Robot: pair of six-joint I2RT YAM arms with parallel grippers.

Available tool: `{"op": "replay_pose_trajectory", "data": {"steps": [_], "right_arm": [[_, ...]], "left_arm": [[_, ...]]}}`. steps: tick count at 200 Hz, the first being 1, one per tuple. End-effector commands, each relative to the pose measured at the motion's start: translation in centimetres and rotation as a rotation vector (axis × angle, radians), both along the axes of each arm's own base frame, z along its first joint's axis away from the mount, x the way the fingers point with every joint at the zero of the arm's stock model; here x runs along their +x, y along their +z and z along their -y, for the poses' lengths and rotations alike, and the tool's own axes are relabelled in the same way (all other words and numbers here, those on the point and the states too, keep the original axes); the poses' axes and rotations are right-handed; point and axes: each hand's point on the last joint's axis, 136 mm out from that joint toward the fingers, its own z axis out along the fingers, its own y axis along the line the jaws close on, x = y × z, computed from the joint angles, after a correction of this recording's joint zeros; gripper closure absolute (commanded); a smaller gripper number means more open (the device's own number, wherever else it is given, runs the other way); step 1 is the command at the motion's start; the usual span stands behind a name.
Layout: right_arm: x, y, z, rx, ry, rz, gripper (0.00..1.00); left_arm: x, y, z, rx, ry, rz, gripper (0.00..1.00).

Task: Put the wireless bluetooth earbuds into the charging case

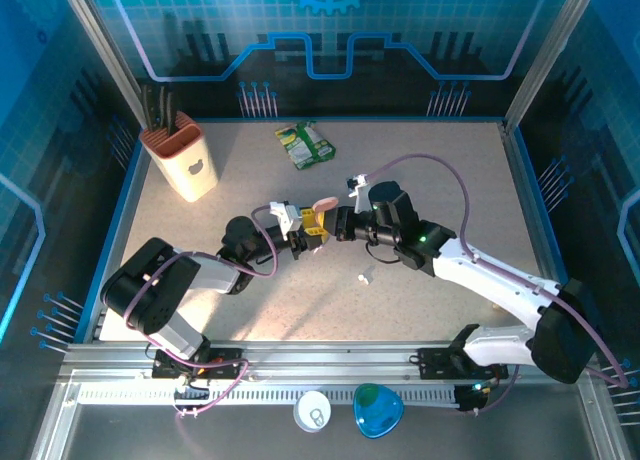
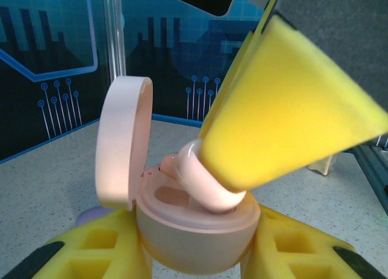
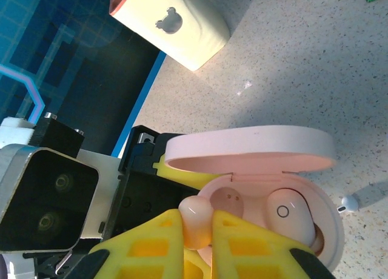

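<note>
Pink case (image 2: 197,233) is open, lid (image 2: 121,142) standing up on its hinge. In the right wrist view, one pink earbud (image 3: 291,215) sits seated in one slot of the case; the other slot (image 3: 227,197) is bare.

Left gripper (image 2: 194,255) is narrowed onto the pink case, a yellow finger on each side of its base, holding it off the table (image 1: 450,160).

Right gripper (image 3: 197,225) is pinched tight on a second pink earbud (image 3: 194,211). That earbud is pressed against the case's top face at the bare slot and is not seated.

White earbud (image 1: 365,277) lies loose on the table near the pink case, on its near side.

Cream holder (image 1: 185,160), with dark handles standing in it, is well apart from the case to the far left. Green packet (image 1: 305,145) lies beyond the case. White case (image 1: 312,412) and blue case (image 1: 378,410) lie well apart on the near side; cannot tell their contents.
</note>
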Motion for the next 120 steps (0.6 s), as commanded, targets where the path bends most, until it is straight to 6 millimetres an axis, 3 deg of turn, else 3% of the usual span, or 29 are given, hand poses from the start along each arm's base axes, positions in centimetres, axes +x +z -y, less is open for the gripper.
{"op": "replay_pose_trajectory", "data": {"steps": [1, 57, 120], "right_arm": [[0.6, -0.6, 0.2, -0.001, -0.028, -0.030, 0.84], [0.9, -1.1, 1.1, -0.053, -0.081, -0.059, 0.68], [0.5, 2.0, 0.9, 0.000, -0.038, 0.041, 0.57]], "left_arm": [[0.2, 2.6, 0.2, -0.036, 0.014, 0.091, 0.67], [0.2, 3.0, 0.1, -0.035, 0.015, 0.099, 0.67], [0.0, 2.5, 0.1, -0.022, 0.015, 0.099, 0.67]]}}
